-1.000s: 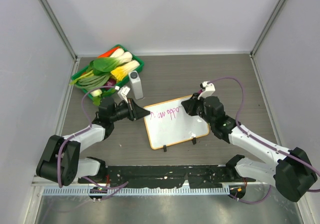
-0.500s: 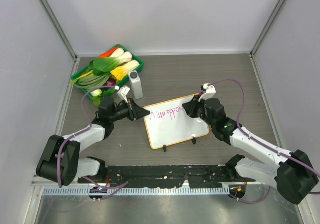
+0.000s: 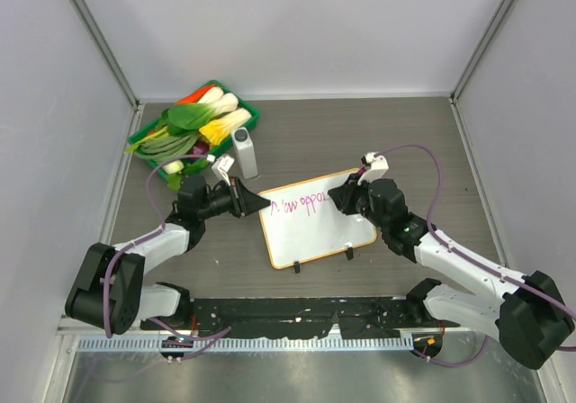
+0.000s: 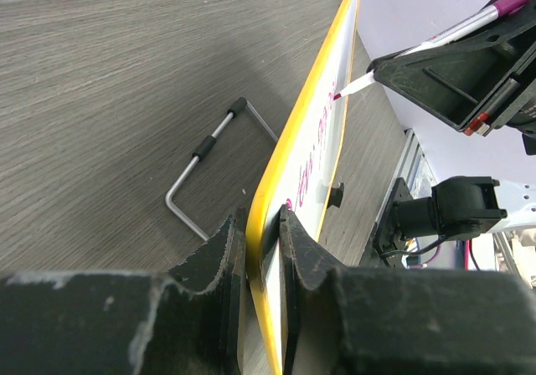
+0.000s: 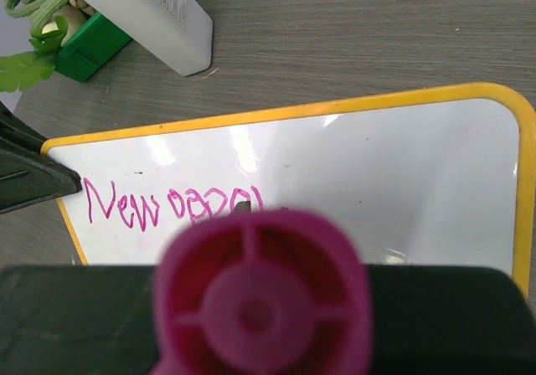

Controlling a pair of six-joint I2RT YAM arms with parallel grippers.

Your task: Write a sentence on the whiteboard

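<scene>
The whiteboard (image 3: 317, 228) with an orange-yellow frame stands tilted on the table and rests on two black clip feet at its near edge. My left gripper (image 3: 261, 203) is shut on its left corner; the left wrist view shows both fingers clamping the frame (image 4: 311, 115). My right gripper (image 3: 340, 194) is shut on a pink marker (image 5: 264, 295) whose tip (image 4: 342, 95) touches the board's upper part. The sentence (image 5: 172, 203) in pink reads about "New oppor" along the board's top; its last letters are hidden behind the marker.
A green tray (image 3: 247, 112) of toy vegetables sits at the back left. A white bottle stands beside it, just behind the board. A bent metal wire (image 4: 205, 167) stand rests on the table behind the board. Walls close the table's sides.
The pink writing has grown by about one letter to the right. My right gripper with the marker has shifted slightly right along the line. The left arm has not moved.
</scene>
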